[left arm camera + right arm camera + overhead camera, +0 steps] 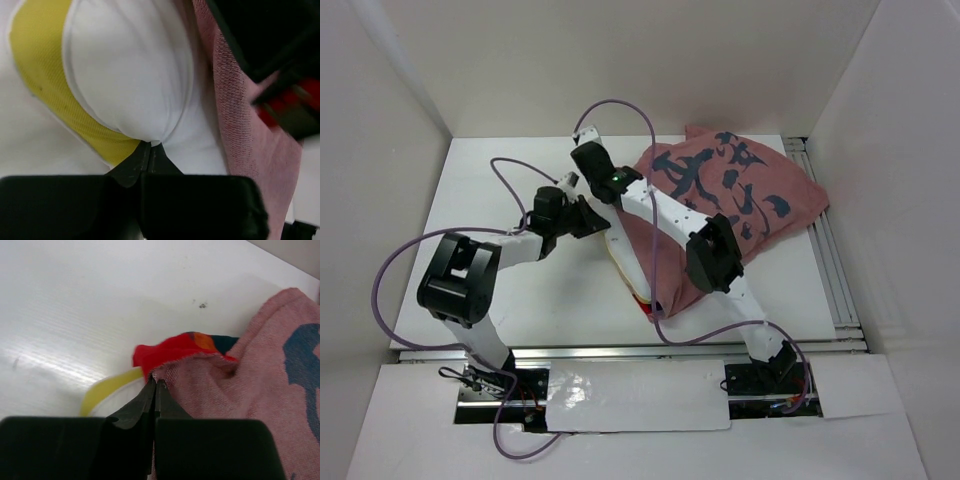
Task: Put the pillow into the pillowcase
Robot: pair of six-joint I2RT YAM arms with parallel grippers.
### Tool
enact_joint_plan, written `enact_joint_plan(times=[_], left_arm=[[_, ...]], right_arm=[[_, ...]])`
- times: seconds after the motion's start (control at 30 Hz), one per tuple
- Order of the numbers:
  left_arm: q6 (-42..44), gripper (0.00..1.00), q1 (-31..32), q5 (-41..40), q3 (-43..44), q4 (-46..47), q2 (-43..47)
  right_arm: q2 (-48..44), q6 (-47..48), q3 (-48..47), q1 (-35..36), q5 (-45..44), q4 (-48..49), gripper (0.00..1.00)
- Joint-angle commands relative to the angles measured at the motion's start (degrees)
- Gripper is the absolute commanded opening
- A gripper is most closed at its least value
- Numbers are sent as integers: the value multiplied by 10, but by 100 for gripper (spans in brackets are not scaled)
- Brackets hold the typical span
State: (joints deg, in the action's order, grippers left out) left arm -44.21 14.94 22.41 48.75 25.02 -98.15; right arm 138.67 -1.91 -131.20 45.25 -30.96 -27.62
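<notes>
The pillowcase (740, 195) lies faded pink side up, with dark blue marks, at the table's right centre. The white pillow (618, 252) is mostly inside it; its white and yellow edge pokes out at the left opening. My left gripper (596, 224) is shut, pinching the pillow's white cloth (130, 75) at its tips (151, 144), beside the yellow band (45, 75) and the pink pillowcase (240, 130). My right gripper (612, 198) is shut on the pillowcase's hem (155, 381). There the bright red face (170, 352) and the pillow's yellow edge (107, 387) show.
White enclosure walls stand on the left, back and right. A metal rail (830, 270) runs along the table's right edge. Purple cables (620, 105) loop above both arms. The right arm's black link (712, 255) hangs over the pillowcase.
</notes>
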Motion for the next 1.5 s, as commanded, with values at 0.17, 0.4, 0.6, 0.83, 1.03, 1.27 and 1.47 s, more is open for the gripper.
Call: enact_joint_plan(times=[0.17, 0.4, 0.6, 0.83, 1.03, 1.27, 1.47], left_arm=[[40, 0, 50, 86, -21, 286, -5], [111, 0, 124, 23, -38, 348, 143], [145, 0, 156, -81, -13, 359, 155], [59, 0, 156, -253, -1, 294, 46], [29, 43, 156, -258, 9, 103, 13], [59, 96, 156, -196, -37, 43, 70], [66, 96, 156, -235, -58, -119, 172]], right_arm=[[-196, -22, 51, 38, 101, -4, 0], [-313, -80, 83, 61, 172, -31, 0], [-324, -128, 39, 82, 227, -88, 0], [-319, -165, 78, 82, 300, -53, 0], [-301, -190, 116, 70, 314, -22, 0], [-221, -195, 116, 31, 357, -11, 0], [-163, -201, 89, 19, 380, 6, 0]])
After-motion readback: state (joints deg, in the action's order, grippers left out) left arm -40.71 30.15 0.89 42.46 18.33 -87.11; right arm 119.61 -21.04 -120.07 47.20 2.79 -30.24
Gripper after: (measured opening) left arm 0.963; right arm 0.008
